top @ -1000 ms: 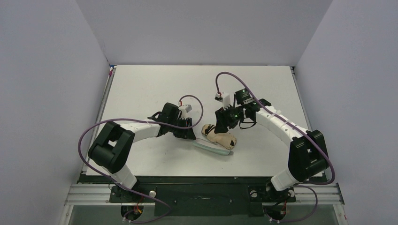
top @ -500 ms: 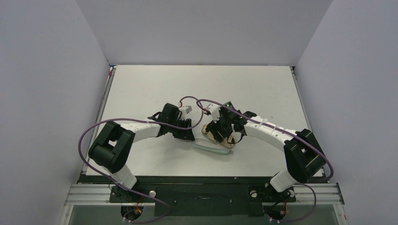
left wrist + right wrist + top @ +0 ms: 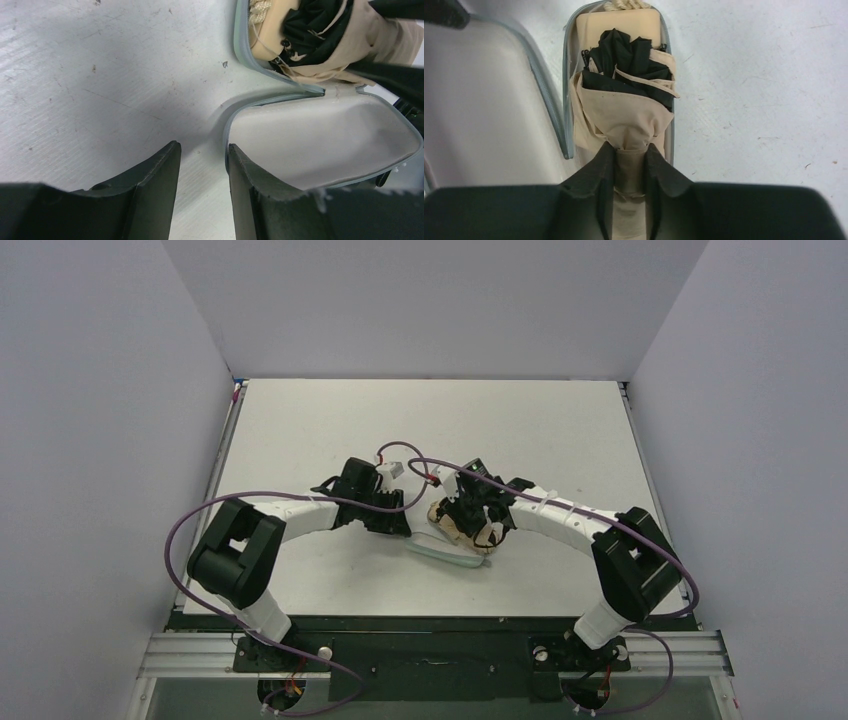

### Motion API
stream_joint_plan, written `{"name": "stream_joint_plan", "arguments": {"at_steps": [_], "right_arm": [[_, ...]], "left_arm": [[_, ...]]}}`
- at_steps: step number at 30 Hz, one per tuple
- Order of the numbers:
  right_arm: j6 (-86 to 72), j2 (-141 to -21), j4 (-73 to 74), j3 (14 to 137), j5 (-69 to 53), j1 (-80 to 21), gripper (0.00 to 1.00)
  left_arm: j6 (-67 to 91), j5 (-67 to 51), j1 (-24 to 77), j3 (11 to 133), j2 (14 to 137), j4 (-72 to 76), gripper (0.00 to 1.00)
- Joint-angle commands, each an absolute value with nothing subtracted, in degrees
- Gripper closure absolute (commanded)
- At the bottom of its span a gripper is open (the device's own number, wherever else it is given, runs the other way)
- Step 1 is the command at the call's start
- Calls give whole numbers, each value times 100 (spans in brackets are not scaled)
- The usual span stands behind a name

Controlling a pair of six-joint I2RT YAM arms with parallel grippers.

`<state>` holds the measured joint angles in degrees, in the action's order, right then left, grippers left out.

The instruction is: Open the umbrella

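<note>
Across the white table (image 3: 300,420), closed in by pale grey panels (image 3: 100,390), both arms reached toward the middle. The left arm (image 3: 290,512) lay low, its forearm pointing right. The right arm (image 3: 570,520) mirrored it from the other side, its wrist bent down over the work. Purple cables (image 3: 185,540) looped off each arm.

Between the two wrists a mint-green hard case (image 3: 445,552) lay open like a clamshell. Its empty lid (image 3: 320,135) lay flat on the side nearer the robot, hinged to the deeper half beyond it. In that deeper half sat the umbrella (image 3: 624,110), folded, with tan fabric bunched around black lining. The case wall flanked it on both sides, and the lid lay just beside it. From above, the right wrist hid most of it.

The right gripper (image 3: 630,148) had its two fingers pinched on the narrow tan middle of the umbrella, with fabric filling the gap between them. The left gripper (image 3: 203,146) rested low over the table at the lid's curved end. Its jaws stood apart with bare table between them, and one finger lay against the lid's rim.

At the umbrella's far end lay its beige handle (image 3: 619,22), with a pale braided cord (image 3: 626,5) past it.
</note>
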<state>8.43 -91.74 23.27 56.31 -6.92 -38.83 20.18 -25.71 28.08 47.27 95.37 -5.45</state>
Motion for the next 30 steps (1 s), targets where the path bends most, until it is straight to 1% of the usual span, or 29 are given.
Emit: {"name": "stream_joint_plan", "arguments": {"at_steps": [1,2,3,4,5,6,7,9,13,17,21,25,30], "right_arm": [[945,-9672,2727,5622,-609,-3657,100],[961,-9724,2743,5632,-710,-3421,100],[1018,-9741,2800,5677,-759,-3302,100],[1045,-9727,2815,5726,-770,-3078,100],[1083,-9654,2811,5746,-763,-2872,100],[1104,-9613,2799,5783,-720,-2781,100],[1140,-9557,2785,5818,-694,-2587,100],[1195,-9576,2780,5945,-562,-2293,100],[1278,-9951,2811,6381,-224,-1492,100],[1203,-10572,2855,7227,69,-561,100],[1285,-11113,2936,8404,191,126,100],[1284,-11468,3067,9335,-221,570,100],[1144,-11529,3087,10025,-805,814,100]], "left_arm": [[1811,-2397,2617,5032,9294,-613,45],[1789,-2368,2600,5086,9243,-614,38],[1730,-2271,2570,5109,9209,-591,27],[1691,-2208,2564,5169,9147,-581,22],[1596,-2088,2548,5238,9109,-545,12],[1536,-2019,2542,5274,9034,-527,8],[1406,-1902,2541,5366,9004,-510,0],[1178,-1710,2505,5534,8922,-511,3],[837,-1508,2330,5920,8837,-651,3],[594,-1237,2117,6103,8654,-691,3],[301,-895,1899,6095,8465,-587,3],[345,-869,1593,6366,8555,-841,3],[516,-1118,1305,7084,8875,-1269,3]]}}
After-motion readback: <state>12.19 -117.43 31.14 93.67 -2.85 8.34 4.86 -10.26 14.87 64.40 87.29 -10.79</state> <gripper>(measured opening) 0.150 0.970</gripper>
